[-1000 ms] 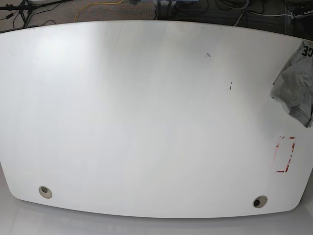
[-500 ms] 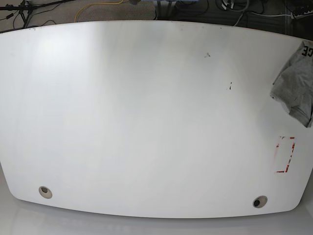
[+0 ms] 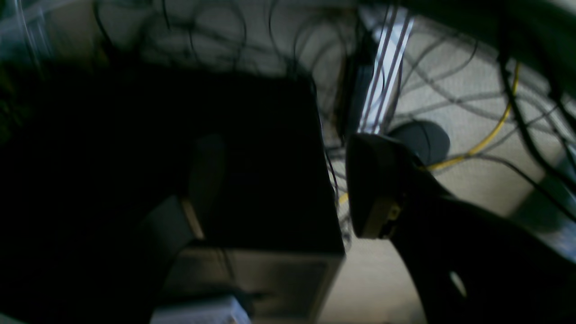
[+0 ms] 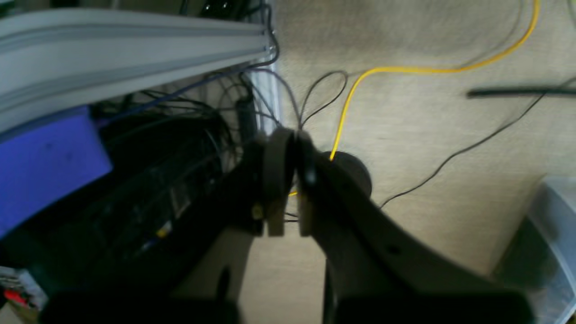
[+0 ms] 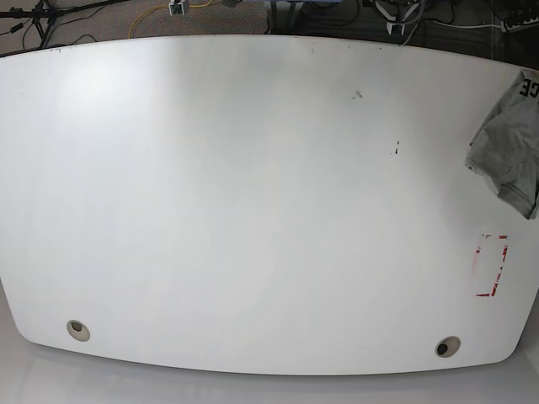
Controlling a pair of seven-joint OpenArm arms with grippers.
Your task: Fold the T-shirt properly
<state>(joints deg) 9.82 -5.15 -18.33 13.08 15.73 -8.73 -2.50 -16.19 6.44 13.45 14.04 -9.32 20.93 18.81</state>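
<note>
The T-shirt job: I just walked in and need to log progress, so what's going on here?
Nothing is being handled at this moment. The T-shirt lies crumpled at the right edge of the white table, partly out of the base view, not yet folded. Neither arm is over the table. The right tool is shut on nothing and points at the floor and a yellow cable. The left tool is open, also aimed at the floor.
</note>
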